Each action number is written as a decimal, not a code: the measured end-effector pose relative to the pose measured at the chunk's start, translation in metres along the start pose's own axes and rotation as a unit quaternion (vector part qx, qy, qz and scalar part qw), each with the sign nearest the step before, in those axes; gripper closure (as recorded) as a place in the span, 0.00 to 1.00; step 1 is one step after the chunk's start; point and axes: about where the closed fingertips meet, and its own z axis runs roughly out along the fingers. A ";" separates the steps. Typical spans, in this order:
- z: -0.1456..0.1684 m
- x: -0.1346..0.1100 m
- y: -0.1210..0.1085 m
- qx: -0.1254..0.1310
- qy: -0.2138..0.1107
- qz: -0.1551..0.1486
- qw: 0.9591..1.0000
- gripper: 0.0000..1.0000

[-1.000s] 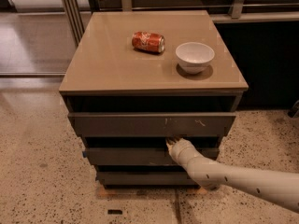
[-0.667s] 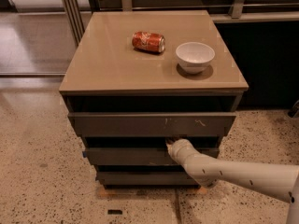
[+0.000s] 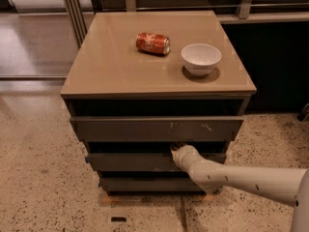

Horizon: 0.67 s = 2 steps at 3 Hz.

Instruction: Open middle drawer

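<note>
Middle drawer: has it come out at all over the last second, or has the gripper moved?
No visible pull yet. The gripper stays at the top edge of the middle drawer, near its centre, and the drawer front sits where it was. Only the arm behind it has shifted slightly. The soda can and white bowl on the cabinet top are unchanged.

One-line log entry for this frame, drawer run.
pincer: at top edge of middle drawer, right of centre | arm: from lower right | cabinet top: red can, white bowl
</note>
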 end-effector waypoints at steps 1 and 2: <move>0.002 0.011 0.004 -0.006 0.027 -0.004 1.000 1.00; 0.001 0.019 0.004 -0.010 0.048 -0.002 0.999 1.00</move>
